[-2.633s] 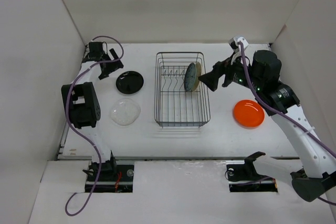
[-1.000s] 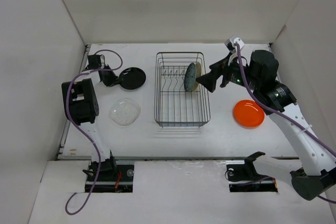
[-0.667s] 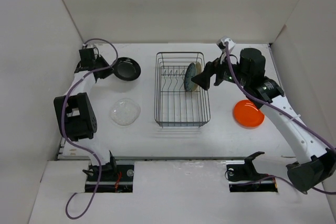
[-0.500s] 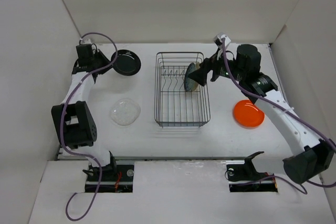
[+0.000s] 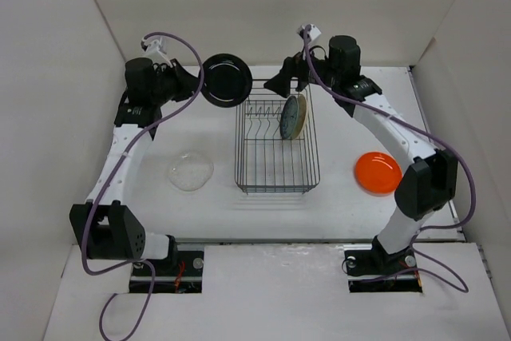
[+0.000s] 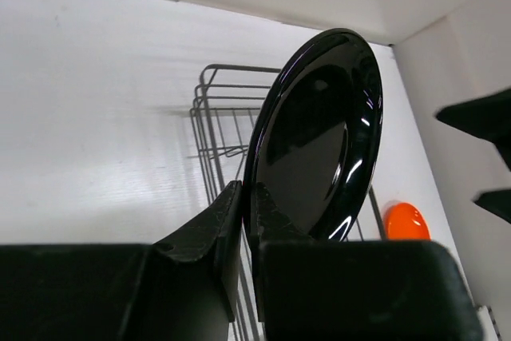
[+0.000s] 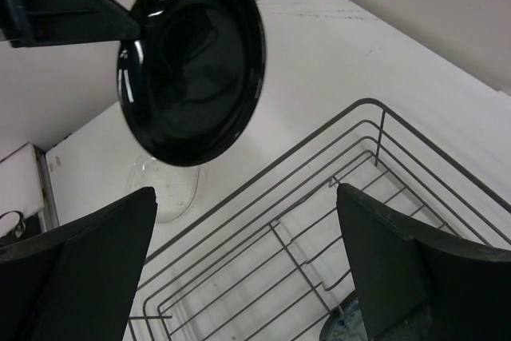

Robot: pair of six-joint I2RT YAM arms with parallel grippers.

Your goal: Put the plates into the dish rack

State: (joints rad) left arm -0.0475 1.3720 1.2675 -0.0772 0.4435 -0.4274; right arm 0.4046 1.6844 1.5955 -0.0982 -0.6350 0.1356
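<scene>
My left gripper is shut on the rim of the black plate, held face up in the air by the far-left corner of the dish rack. The left wrist view shows both fingers pinching that black plate. Two plates, teal and cream, stand upright between the rack's prongs. My right gripper hangs open over the rack's far end, facing the black plate, with nothing between its fingers. The clear glass plate lies left of the rack and the orange plate lies to its right.
White walls close in the table on the left, back and right. The left arm's purple cable loops near the back wall. The right gripper is above the rack's far rim, and the left one is to the left of the rack.
My left gripper lifted the black plate off the table and carried it up and right toward the rack's far-left corner. My right arm swung left over the rack's far end, staying open.
</scene>
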